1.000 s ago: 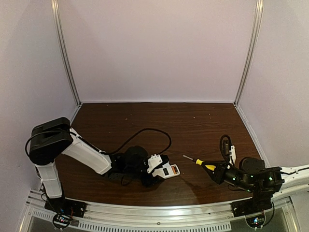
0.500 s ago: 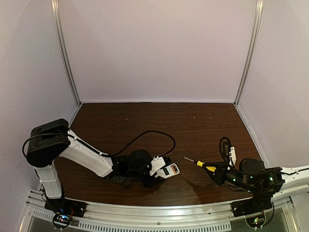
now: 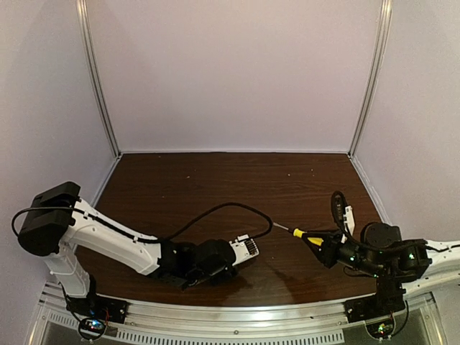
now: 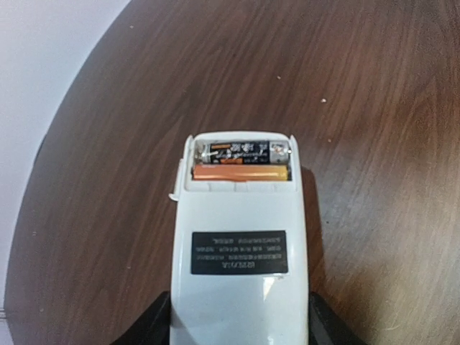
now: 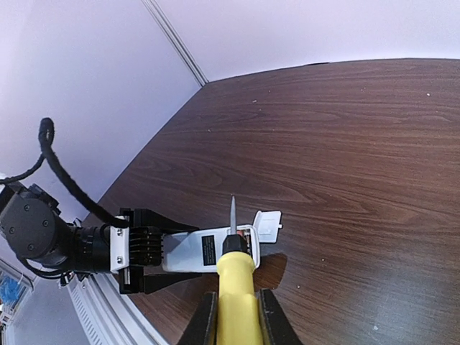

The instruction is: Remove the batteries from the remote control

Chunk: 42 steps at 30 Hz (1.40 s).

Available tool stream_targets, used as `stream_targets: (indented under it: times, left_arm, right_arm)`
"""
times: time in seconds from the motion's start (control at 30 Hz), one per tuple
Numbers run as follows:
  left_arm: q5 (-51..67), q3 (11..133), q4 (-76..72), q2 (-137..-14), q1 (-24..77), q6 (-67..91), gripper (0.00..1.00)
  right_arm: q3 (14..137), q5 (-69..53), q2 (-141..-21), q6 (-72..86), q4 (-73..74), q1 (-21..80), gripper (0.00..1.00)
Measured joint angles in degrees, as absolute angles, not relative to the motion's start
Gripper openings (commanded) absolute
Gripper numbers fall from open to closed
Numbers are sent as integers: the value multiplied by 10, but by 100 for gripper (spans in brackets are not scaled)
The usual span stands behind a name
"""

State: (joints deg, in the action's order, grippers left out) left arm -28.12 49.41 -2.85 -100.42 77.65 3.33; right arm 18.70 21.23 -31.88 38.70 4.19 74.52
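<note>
**Left wrist view.** The remote control (image 4: 241, 244) lies back side up in the lower centre of the frame. Its two long sides are clamped between the dark fingers (image 4: 159, 323) of the left gripper (image 4: 239, 327). The battery bay at the remote's upper end is uncovered. Inside it, side by side, sit the dark battery (image 4: 241, 150), higher in the frame, and the orange battery (image 4: 241, 172) just below it.

**Right wrist view.** A small white square piece (image 5: 267, 224) stands tilted at the bay's edge, near the centre. At bottom centre the right gripper (image 5: 237, 320) is closed around the yellow handle of a screwdriver (image 5: 236, 277). The metal tip points past the open bay.

**Top view.** The left arm reaches to lower centre and the right arm to lower right, both over the brown table (image 3: 287, 187).
</note>
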Motion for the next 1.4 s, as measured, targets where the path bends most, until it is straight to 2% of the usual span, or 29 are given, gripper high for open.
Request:
stream_targets:
  times: [0.17, 0.37, 0.53, 0.83, 1.4]
  left_arm:
    - [-373, 480, -52, -985, 799, 8, 0]
    - [-413, 442, -78, -975, 802, -6, 0]
    - [-425, 379, -152, -947, 802, -43, 0]
    - [-424, 357, -259, -944, 802, -87, 0]
    - [-401, 315, -317, -918, 802, -91, 0]
  right_arm:
    - [216, 211, -361, 372, 46, 745, 0]
    - [227, 210, -399, 363, 54, 745, 0]
    - [249, 208, -426, 362, 63, 745, 0]
    - [272, 199, -494, 383, 66, 745, 0]
    - [300, 167, -560, 455, 59, 754, 0]
